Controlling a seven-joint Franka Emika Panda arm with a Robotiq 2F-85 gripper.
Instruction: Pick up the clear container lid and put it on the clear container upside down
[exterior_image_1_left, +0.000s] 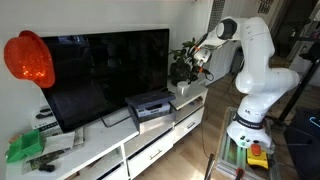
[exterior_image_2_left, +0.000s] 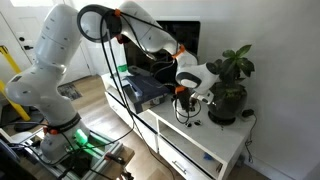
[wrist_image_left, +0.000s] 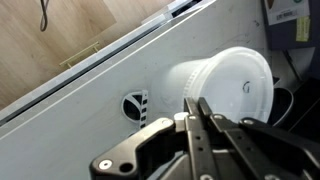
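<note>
In the wrist view a clear, milky round container (wrist_image_left: 222, 88) lies on the white cabinet top (wrist_image_left: 90, 110), right at my fingertips. Its wide round face (wrist_image_left: 250, 75) is turned toward the camera. I cannot tell the lid apart from the container. My gripper (wrist_image_left: 194, 108) hangs right over the container's near side with its two fingers nearly closed, most likely pinching its near rim. In both exterior views the gripper (exterior_image_1_left: 201, 66) (exterior_image_2_left: 186, 97) hovers low over the end of the cabinet beside the potted plant. The container shows in the first of them, just below the gripper.
A potted plant (exterior_image_2_left: 230, 85) (exterior_image_1_left: 184, 62) stands close to the gripper. A big TV (exterior_image_1_left: 105, 75) and a black box (exterior_image_1_left: 150, 104) (exterior_image_2_left: 145, 90) sit further along the cabinet. A round black-and-white mark (wrist_image_left: 135, 105) is on the cabinet top. Wood floor (wrist_image_left: 60, 35) lies past the cabinet's edge.
</note>
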